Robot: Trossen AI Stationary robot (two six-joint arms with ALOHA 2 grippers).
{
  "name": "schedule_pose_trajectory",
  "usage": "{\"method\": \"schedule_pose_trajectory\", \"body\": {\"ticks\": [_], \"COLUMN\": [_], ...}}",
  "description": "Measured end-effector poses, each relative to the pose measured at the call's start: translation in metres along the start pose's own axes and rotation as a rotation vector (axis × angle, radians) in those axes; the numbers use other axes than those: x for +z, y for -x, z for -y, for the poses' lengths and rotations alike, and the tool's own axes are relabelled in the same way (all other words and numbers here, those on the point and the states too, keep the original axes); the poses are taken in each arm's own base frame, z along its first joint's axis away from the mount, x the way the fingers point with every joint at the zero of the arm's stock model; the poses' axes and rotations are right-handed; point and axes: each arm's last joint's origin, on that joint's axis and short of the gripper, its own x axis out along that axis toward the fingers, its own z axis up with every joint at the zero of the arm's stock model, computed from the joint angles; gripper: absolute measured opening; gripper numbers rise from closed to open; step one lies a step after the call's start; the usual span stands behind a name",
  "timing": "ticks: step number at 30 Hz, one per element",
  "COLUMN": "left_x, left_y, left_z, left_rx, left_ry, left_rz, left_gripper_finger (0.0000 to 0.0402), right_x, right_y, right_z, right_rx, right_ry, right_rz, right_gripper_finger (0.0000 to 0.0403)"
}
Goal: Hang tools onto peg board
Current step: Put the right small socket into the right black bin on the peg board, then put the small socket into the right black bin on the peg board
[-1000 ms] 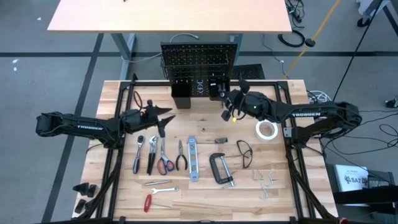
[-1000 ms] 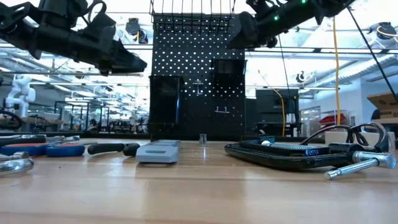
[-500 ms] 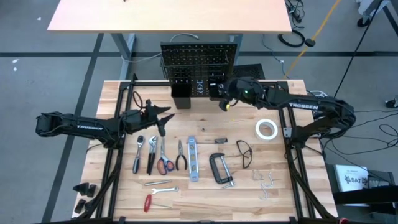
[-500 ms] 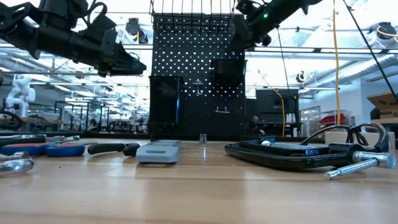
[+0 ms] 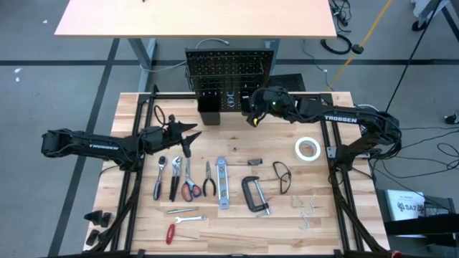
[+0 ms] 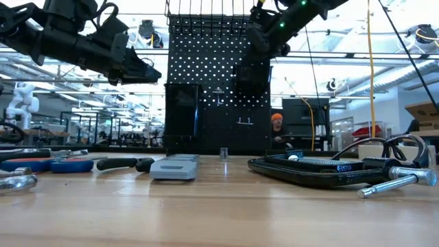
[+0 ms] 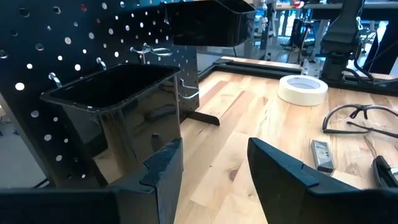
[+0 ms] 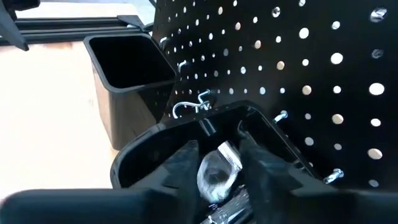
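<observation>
Right gripper [image 8: 214,163] now sits over the peg board's [image 5: 229,72] right black bin [image 8: 261,134], fingers parting around a small silvery tool [image 8: 217,171]; drop-off nearly done. Left gripper [image 7: 211,171] waits open, empty.

1. White capitals "TROSSEN" run along the dark forearm of the left arm [image 5: 90,145] in the high view.
2. The same white "TROSSEN" lettering stands on the dark forearm of the right arm [image 5: 338,119].
3. A white box [image 5: 406,203] on the floor beside the table carries dark print too small to read.
</observation>
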Motion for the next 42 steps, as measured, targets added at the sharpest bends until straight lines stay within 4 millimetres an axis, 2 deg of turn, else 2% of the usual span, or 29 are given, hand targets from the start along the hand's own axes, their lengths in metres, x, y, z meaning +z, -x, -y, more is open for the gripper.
{"method": "schedule_pose_trajectory", "body": {"ticks": [4,8,14,23,28,33,38,42], "left_x": [0.000,0.000,0.000,0.000,-0.001,-0.001,-0.001,-0.001], "left_y": [0.000,0.000,0.000,0.000,0.000,0.000,0.000,0.000], "left_z": [0.000,0.000,0.000,0.000,0.000,0.000,0.000,0.001], "left_rx": [0.000,-0.001,-0.004,-0.016,-0.016,-0.016,-0.017,-0.049], "left_ry": [0.000,0.000,0.000,-0.003,-0.002,-0.003,-0.002,-0.002], "left_rz": [0.000,-0.001,-0.002,-0.005,-0.006,-0.007,-0.008,-0.008], "left_gripper_finger": [0.0180,0.0180,0.0180,0.0180,0.0180,0.0180,0.0180,0.0180], "right_x": [0.000,0.000,0.000,-0.004,-0.013,-0.036,-0.058,-0.076], "right_y": [0.000,0.000,0.007,0.045,0.058,0.058,0.053,0.049], "right_z": [0.000,0.000,0.001,0.001,-0.014,-0.038,-0.059,-0.073], "right_rx": [0.000,0.000,0.000,0.041,0.093,0.151,0.205,0.315], "right_ry": [0.010,0.011,0.023,-0.022,-0.023,0.002,-0.013,-0.044], "right_rz": [0.000,-0.001,-0.017,-0.109,-0.200,-0.246,-0.198,-0.135], "right_gripper_finger": [0.0175,0.0200,0.0204,0.0201,0.0201,0.0201,0.0201,0.0201]}}
